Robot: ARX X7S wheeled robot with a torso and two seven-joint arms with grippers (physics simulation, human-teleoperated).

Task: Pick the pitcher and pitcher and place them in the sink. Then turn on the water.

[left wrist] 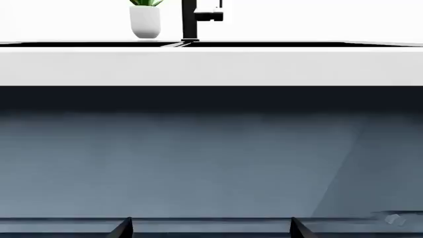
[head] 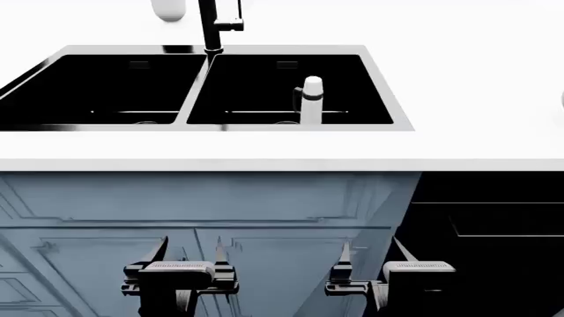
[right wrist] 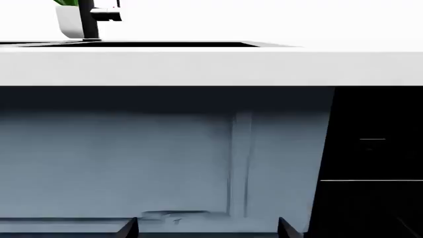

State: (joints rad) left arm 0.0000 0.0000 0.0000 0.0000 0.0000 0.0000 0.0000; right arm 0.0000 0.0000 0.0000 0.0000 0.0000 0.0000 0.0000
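The black double-basin sink (head: 105, 127) is set in the white counter, with its black tap (head: 209, 26) behind the divider. Only one pitcher shows clearly. This slim white pitcher with a rounded cap (head: 311, 99) stands in the right basin. A pale sliver (head: 561, 99) at the counter's right edge is too cut off to name. My left gripper (head: 189, 261) and right gripper (head: 372, 259) are both open and empty, low in front of the cabinet, below the counter. Both wrist views face the cabinet front, the left gripper (left wrist: 210, 229) and the right gripper (right wrist: 208, 229) with jaws wide apart.
A small white pot with a green plant (left wrist: 145, 22) stands behind the sink, left of the tap (left wrist: 190, 20). The white counter edge (head: 264, 162) overhangs blue-grey cabinet doors (head: 220, 211). A black appliance front (head: 493, 224) is to the right.
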